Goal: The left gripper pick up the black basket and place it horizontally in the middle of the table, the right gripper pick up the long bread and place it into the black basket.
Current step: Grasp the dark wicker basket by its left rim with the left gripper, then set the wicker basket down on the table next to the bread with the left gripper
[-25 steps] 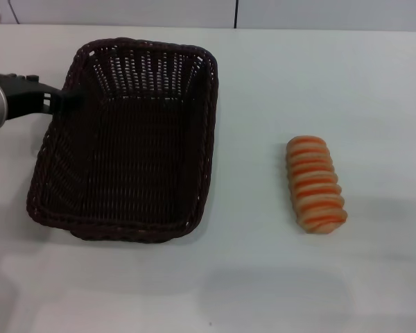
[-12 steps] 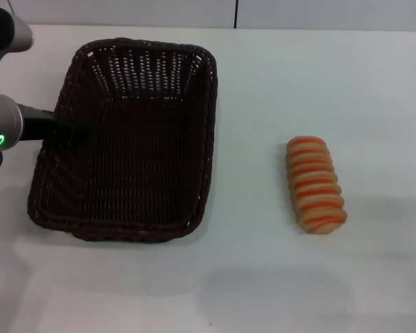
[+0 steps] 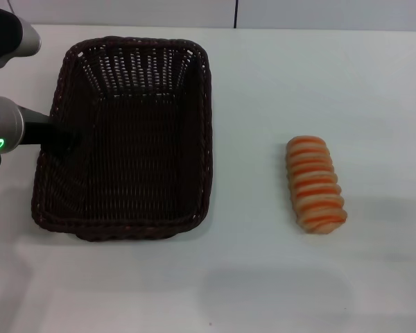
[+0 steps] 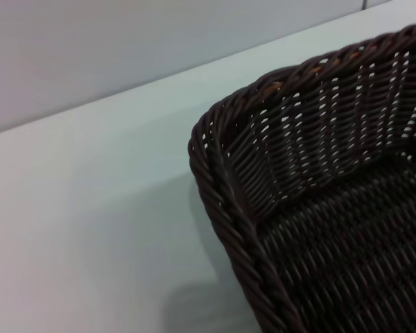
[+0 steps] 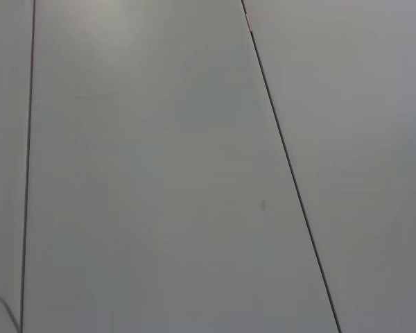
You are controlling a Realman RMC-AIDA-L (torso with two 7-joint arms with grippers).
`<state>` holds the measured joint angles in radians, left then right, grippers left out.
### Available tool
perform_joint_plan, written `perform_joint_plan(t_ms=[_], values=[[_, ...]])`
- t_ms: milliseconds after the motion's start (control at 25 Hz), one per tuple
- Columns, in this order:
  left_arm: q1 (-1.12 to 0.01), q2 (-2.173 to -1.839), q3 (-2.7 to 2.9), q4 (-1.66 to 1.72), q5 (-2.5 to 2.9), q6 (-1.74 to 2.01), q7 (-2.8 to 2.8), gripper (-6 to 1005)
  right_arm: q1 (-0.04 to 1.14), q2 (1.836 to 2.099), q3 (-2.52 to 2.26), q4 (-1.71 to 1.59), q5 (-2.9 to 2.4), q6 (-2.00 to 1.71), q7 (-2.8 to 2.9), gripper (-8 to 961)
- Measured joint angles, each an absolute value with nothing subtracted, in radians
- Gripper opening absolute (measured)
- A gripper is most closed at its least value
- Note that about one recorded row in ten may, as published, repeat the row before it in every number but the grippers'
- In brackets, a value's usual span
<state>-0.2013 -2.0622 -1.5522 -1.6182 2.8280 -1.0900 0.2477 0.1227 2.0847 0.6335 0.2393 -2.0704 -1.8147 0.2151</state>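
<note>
The black basket [image 3: 135, 46] lies on the white table [image 3: 263, 277] at the left, its long side running front to back; it is empty. My left gripper [image 3: 68, 137], on the arm with the green ring, is closing on the basket's left rim about midway along it. The left wrist view shows the basket's corner and braided rim [image 4: 229, 201] close up. The long bread [image 3: 316, 184] lies on the table to the right, well apart from the basket. My right gripper is out of view; the right wrist view shows only grey wall panels.
A grey wall runs behind the table's far edge. Bare tabletop lies between the basket and the bread and along the front.
My left gripper has moved toward the front along the basket's left rim. The basket has turned slightly, so its sides now run straighter front to back. The bread has not moved.
</note>
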Motion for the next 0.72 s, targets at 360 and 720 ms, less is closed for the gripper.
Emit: perform_joint_plan(t_ms=[360,720], values=[[-0.256,-2.060,-1.668,-1.641,2.638,-1.145,0.571,296,0.121,2.084,0.635,0.240,-2.070,-1.821,0.215,783],[-0.481,-2.059,-1.981,-1.566,2.376,-1.444,0.963,231,0.115,2.083,0.633,0.245,-2.072,-1.833,0.215,782]])
